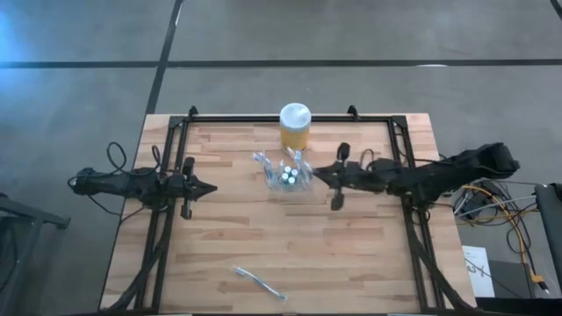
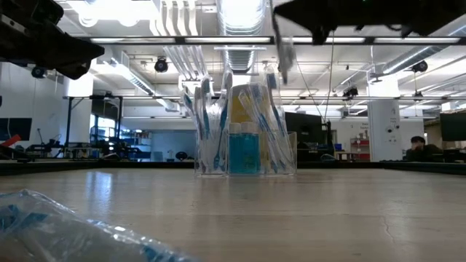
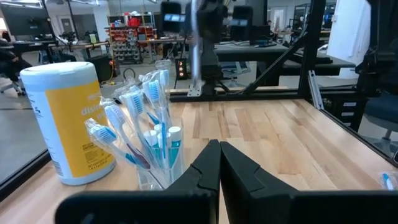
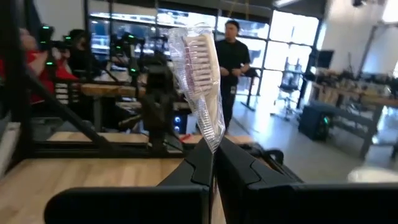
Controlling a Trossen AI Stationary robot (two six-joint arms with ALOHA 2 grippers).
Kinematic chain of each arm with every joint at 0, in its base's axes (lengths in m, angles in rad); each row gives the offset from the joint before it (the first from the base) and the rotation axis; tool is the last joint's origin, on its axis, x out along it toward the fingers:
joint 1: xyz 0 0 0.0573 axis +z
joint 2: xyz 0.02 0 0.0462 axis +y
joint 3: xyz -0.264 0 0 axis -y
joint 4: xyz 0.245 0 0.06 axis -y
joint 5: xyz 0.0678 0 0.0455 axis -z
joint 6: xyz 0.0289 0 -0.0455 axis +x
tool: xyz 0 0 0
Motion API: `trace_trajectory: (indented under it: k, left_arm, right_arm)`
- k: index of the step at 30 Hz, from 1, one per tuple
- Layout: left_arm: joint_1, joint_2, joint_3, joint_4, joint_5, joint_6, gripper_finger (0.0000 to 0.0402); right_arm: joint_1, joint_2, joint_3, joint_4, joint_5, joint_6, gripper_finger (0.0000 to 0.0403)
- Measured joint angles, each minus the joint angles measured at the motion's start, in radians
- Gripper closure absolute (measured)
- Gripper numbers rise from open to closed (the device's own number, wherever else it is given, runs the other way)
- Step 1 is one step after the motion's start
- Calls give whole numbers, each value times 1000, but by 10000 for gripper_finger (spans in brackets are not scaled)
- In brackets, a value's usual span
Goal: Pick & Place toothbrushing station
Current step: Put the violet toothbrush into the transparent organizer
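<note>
The clear holder (image 1: pixel 290 176), filled with wrapped toothbrushes (image 3: pixel 144 118), stands mid-desk (image 1: pixel 351 254) just in front of the yellow jar (image 1: pixel 295 125). The right gripper (image 1: pixel 316 174) hangs beside the holder, its fingers clamped on a wrapped toothbrush (image 4: pixel 202 81). The left gripper (image 1: pixel 211 187) waits well to the holder's left, fingers together and empty. Another wrapped toothbrush (image 1: pixel 260 283) lies near the desk's front edge.

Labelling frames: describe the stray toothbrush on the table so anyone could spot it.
On the light wooden table, go to the near edge, well away from the clear plastic holder of toothbrushes at mid-table. The plastic-wrapped blue-and-white toothbrush lies flat and alone there, while the others stand bunched in the holder.
</note>
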Motion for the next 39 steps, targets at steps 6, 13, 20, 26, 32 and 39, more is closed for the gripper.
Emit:
trace_trajectory:
  k: [6, 13, 20, 26, 32, 39]
  left_arm:
    - [0, 0, 0, 0, 0, 0, 394]
    - [0, 0, 0, -1, 0, -16, 394]
    - [0, 0, 0, 0, 0, -30, 394]
    - [0, 0, 0, -1, 0, -38, 394]
    - [0, 0, 0, -1, 0, -52, 394]
    - [0, 0, 0, -1, 0, -52, 394]
  right_arm:
    - [-56, 164, -45, 199, 0, 8, 395]
    - [-76, 285, -87, 361, 115, 6, 395]
    - [-75, 389, -121, 521, 236, -45, 395]
    - [-77, 487, -141, 642, 257, -46, 395]
    - [-77, 554, -141, 686, 294, -29, 395]
    - [-68, 600, -157, 688, 299, 35, 395]
